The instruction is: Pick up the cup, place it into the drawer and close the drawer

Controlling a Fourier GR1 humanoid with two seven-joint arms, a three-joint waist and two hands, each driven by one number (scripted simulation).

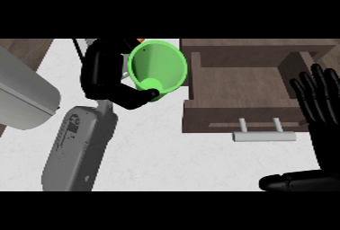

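Note:
A green cup (158, 67) is held up above the white counter, its open mouth facing me. My left hand (109, 78) is shut on the cup, fingers curled behind it and the thumb across its lower rim. Just right of the cup stands the open brown wooden drawer (239, 85), with a grey bar handle (263, 135) on its front panel. My right hand (320, 108) is open at the right edge, fingers straight and pointing up, overlapping the drawer's right side.
A large grey rounded object (23, 96) lies at the left edge. My grey left forearm (76, 148) crosses the white counter (172, 157) below the cup.

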